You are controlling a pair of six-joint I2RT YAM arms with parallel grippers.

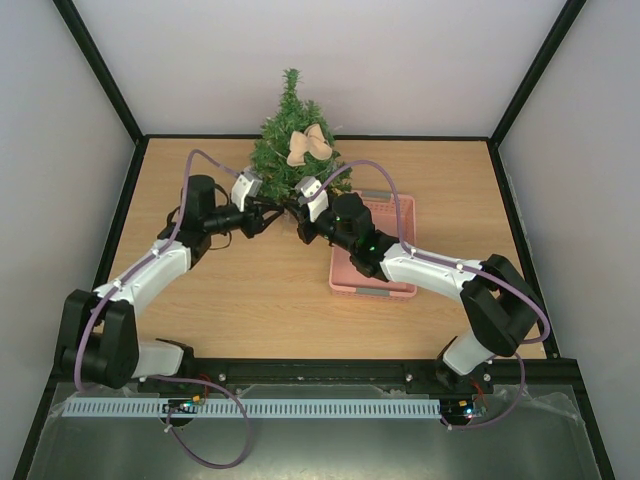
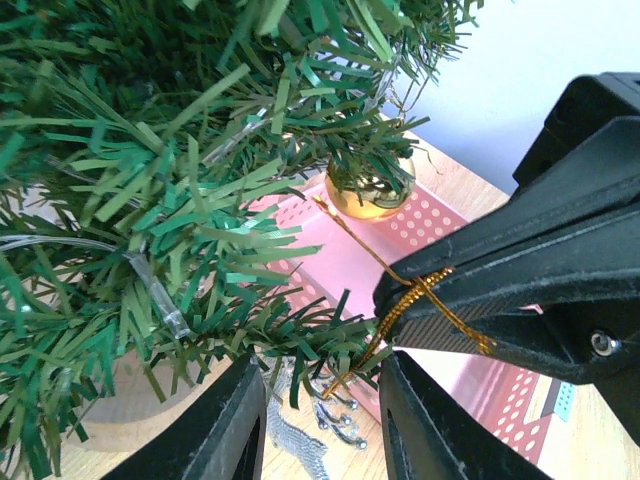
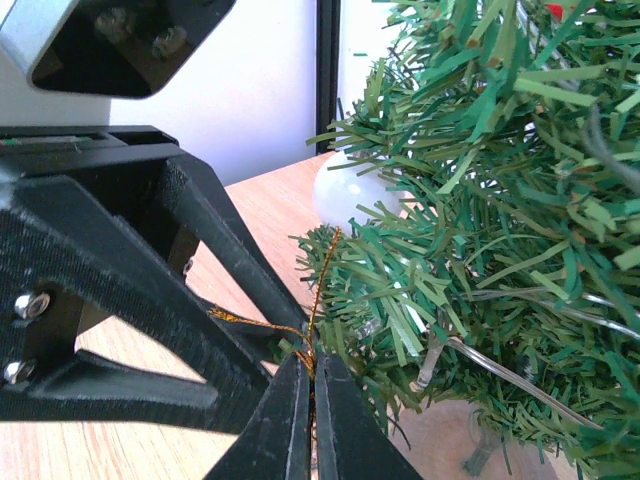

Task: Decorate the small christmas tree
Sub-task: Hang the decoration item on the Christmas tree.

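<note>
— Right gripper (image 3: 308,380): how do its jaws stand?
— Pressed together on a thin gold glittery thread (image 3: 318,285). The thread runs up from the fingertips into the lower branches of the small christmas tree (image 1: 278,150), a dark green bristly cone.
— And the left gripper (image 2: 322,380)?
— Its two black fingers stand partly apart, low against the tree's bottom branches. The tail of the thread hangs into the gap between them, but neither finger clamps it, as far as the left wrist view shows.
— How close are the two grippers?
— Very near each other, meeting in front of the tree from either side.
— Where is the tree?
— Upright at the far middle of the light wooden table (image 1: 250,290), near the back wall. A pale beige ribbon bow (image 1: 308,146) sits high on its front. A shiny gold ball ornament (image 2: 368,200) hangs among the low branches, and the thread leads up to just beside it. A white round bauble (image 3: 340,190) shows at the branch edge in the right wrist view.
— Anything beside it?
— A pink perforated plastic basket (image 1: 350,280) lies on the table just right of the tree, partly under the right arm. Some small silvery pieces (image 2: 335,420) lie below the left fingers; I cannot tell what they are.
</note>
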